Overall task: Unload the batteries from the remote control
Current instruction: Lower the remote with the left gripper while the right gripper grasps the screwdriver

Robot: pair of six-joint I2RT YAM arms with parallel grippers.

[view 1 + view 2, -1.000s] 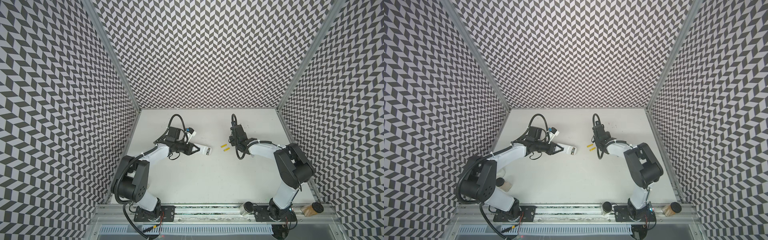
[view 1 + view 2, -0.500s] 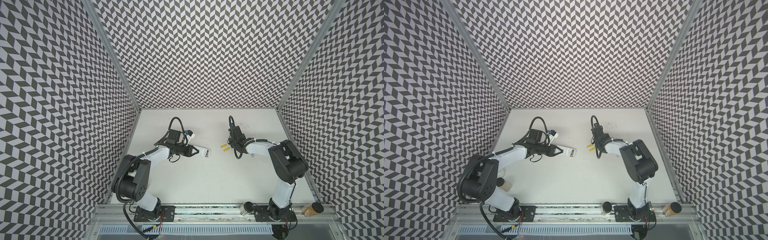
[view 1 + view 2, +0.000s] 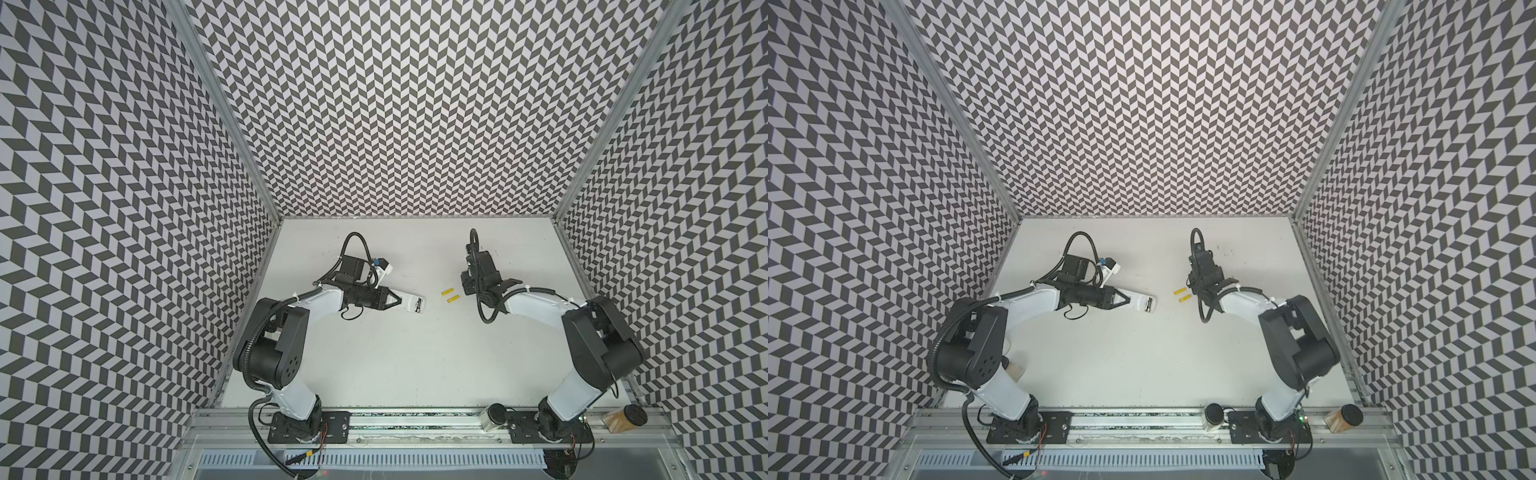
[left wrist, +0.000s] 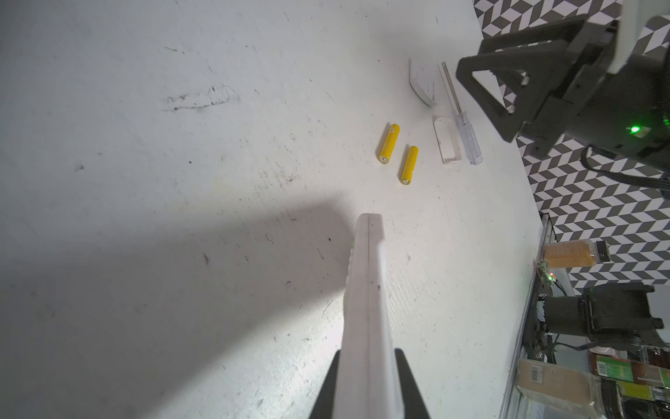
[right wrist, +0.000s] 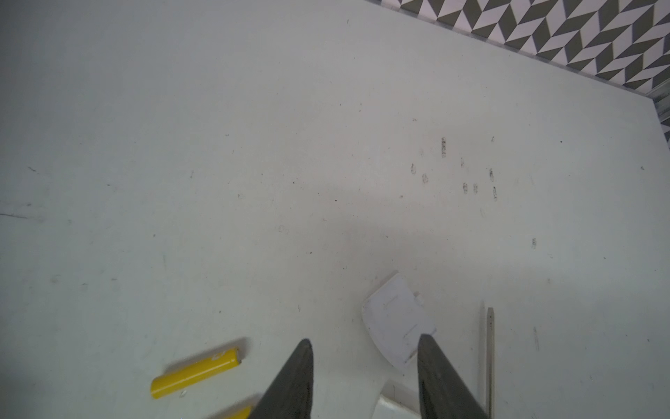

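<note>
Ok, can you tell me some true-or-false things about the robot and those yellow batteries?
1. Two yellow batteries lie on the table. True.
2. The left end effector holds the remote control. True.
3. The right end effector grips a battery. False: its jaws stand apart, empty.
4. The screwdriver lies between the batteries. False: it lies off to one side, near the white cover.

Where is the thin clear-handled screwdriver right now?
In the left wrist view the thin clear-handled screwdriver lies on the white table below the right gripper, beside a small white block, two yellow batteries just past that.
</note>
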